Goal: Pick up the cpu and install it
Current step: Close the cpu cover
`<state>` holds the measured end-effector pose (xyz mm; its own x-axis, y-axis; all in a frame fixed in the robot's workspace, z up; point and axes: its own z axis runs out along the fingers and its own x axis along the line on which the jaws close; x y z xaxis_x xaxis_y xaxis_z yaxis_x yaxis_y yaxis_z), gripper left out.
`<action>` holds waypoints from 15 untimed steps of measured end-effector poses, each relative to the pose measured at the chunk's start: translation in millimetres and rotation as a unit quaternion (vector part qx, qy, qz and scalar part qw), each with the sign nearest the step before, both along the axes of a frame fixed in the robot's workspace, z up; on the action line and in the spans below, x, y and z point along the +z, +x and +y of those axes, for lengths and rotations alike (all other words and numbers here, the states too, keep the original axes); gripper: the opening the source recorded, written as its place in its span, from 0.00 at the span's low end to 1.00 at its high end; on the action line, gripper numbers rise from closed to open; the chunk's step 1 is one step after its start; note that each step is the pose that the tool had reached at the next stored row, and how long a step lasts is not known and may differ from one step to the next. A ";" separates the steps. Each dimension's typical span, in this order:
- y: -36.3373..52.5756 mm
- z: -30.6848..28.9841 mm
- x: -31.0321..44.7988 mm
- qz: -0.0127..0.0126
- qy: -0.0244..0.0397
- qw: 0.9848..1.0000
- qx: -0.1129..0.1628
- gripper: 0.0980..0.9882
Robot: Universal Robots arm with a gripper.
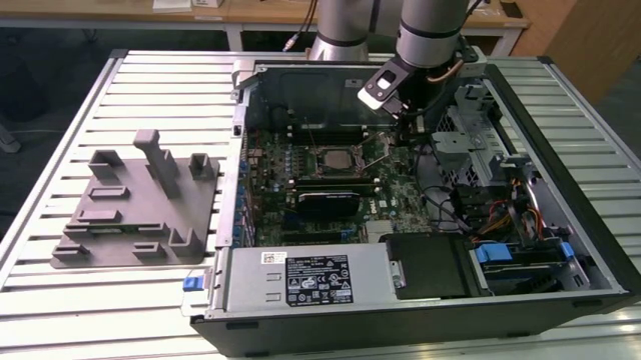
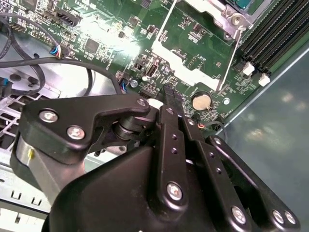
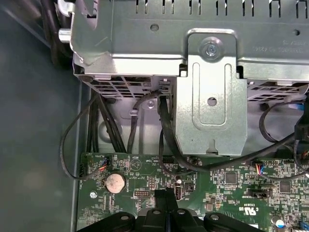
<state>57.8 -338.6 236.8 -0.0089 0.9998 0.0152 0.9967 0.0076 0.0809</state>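
Open black desktop computer case (image 1: 421, 315) lying on a slatted aluminium table (image 1: 80, 307), green motherboard (image 1: 269, 196) exposed. Landmark: the black square socket with metal frame (image 1: 317, 160) in the middle of that board.

Small pale square at the socket's centre in the exterior view, by its look the cpu (image 1: 337, 159), flat and level inside the frame. Cannot tell whether fully seated or clamped. In the second wrist view, one screwed corner of the socket frame (image 2: 227, 17) at the picture's edge.

Black two-finger gripper (image 1: 401, 142) on the grey arm, reaching down into the case just to the exterior view's right of the socket, close above the board and clear of the frame. Narrow, pinched together: in both wrist views the fingertips (image 2: 165, 92) (image 3: 161, 197) meet with a thin seam between them and nothing visible held there. Gripper centre at (image 2: 170, 93) and (image 3: 166, 195).

Round silver coin battery (image 2: 201, 101) (image 3: 115, 182) on the board, off the socket on the gripper's side. Bare-metal drive cage (image 3: 207, 96) with black cables (image 3: 164, 130) hanging below it, further out from the socket on that same side.

Grey plastic holder tray with upright posts (image 1: 130, 217) outside the case, well apart from the socket toward the exterior view's left.
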 end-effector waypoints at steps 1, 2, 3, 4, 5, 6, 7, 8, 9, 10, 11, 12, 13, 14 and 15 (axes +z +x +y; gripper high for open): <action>-0.5 0.0 -0.1 0.000 0.000 1.000 0.000 0.01; -0.8 0.0 -0.3 0.000 0.000 1.000 0.000 0.01; -1.2 0.0 -0.4 0.000 0.000 1.000 0.000 0.01; -1.8 0.0 -0.5 0.000 0.000 1.000 0.000 0.01; -2.4 0.0 -0.6 0.000 0.000 1.000 0.000 0.01; -3.2 0.0 -0.8 0.000 0.000 1.000 0.000 0.01; -3.9 0.0 -0.9 0.000 0.000 1.000 0.000 0.01; -4.7 0.0 -0.9 0.000 0.000 1.000 0.000 0.01; -5.6 0.0 -1.0 0.000 0.000 1.000 0.000 0.01; -6.5 0.0 -1.2 0.000 0.000 1.000 0.000 0.01; -7.4 0.0 -1.3 0.000 0.000 1.000 0.000 0.01; -8.5 0.0 -1.4 0.000 0.000 1.000 0.000 0.01; -9.6 0.0 -1.5 0.000 0.000 1.000 0.000 0.01; -10.7 0.0 -1.7 0.000 0.000 1.000 0.000 0.01; -11.7 0.0 -1.9 0.000 0.000 1.000 0.000 0.01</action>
<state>46.1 -338.6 235.0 -0.0089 0.9998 0.0153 0.9967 0.0076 0.0810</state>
